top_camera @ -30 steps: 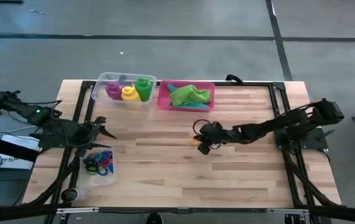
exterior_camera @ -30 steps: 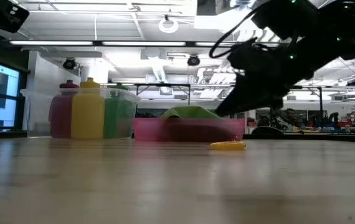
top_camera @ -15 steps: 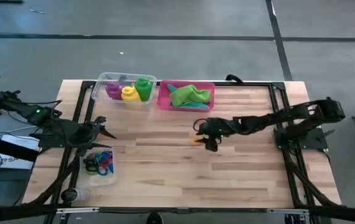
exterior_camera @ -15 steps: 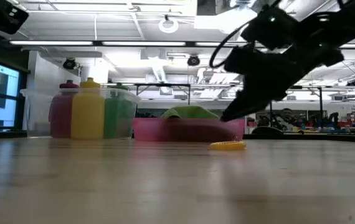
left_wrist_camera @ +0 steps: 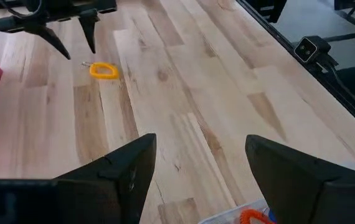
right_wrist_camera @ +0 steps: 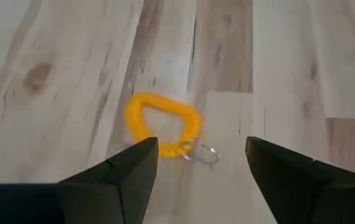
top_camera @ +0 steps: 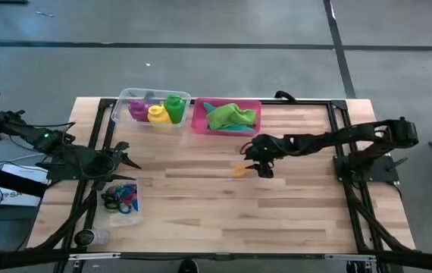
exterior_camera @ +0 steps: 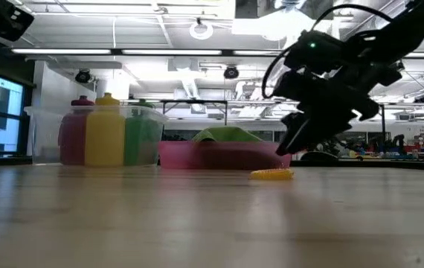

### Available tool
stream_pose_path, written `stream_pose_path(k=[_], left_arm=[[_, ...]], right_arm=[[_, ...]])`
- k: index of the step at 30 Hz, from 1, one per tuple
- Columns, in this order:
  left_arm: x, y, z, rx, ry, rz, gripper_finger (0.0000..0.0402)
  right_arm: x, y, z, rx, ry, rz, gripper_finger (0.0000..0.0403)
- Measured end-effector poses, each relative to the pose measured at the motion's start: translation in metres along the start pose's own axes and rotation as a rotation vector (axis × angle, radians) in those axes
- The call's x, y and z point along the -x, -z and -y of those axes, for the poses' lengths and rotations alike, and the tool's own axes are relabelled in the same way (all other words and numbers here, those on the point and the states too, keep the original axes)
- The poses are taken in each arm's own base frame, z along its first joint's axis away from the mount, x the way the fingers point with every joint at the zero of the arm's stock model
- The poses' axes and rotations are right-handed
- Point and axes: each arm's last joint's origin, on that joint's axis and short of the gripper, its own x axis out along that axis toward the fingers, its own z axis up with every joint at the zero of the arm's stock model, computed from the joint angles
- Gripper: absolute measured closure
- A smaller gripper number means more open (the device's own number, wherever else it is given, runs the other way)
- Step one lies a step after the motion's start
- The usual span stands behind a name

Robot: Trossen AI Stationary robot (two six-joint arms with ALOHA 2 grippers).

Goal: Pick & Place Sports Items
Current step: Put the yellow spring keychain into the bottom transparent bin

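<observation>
Yellow ring point(right_wrist_camera: 162, 132) lies flat on bare worktop point(top_camera: 277, 205), out in the open middle, well clear of every edge. Right gripper point(top_camera: 261, 157) hangs just above and beside the ring, jaws spread, holding nothing. The pink tray point(top_camera: 198, 121) with the green cloth point(top_camera: 231, 115) sits beyond the ring, near the back edge. Left gripper point(top_camera: 122, 157), jaws parted and empty, waits by the left edge, far from the ring.

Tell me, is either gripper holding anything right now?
No. The right gripper is open above the yellow ring, which lies loose on the table. The left gripper is open and empty too.
</observation>
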Motion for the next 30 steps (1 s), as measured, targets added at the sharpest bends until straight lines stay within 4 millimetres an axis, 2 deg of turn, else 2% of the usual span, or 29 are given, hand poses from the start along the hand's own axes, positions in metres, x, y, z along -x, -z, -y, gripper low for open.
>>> stream_pose_path(k=[10, 21, 30], left_arm=[[0.0, 0.0, 0.0, 0.0, 0.0, 0.0, 0.0202], [0.0, 0.0, 0.0, 0.0, 0.0, 0.0, 0.0202], [0.0, 0.0, 0.0, -0.001, -0.001, 0.0, 0.0202]], right_arm=[[-0.001, 0.002, 0.002, 0.046, 0.003, -0.013, 0.0208], [-0.018, 0.011, 0.004, 0.054, -0.005, -0.059, 0.021], [-0.02, 0.01, 0.005, 0.053, -0.005, -0.045, 0.0249]])
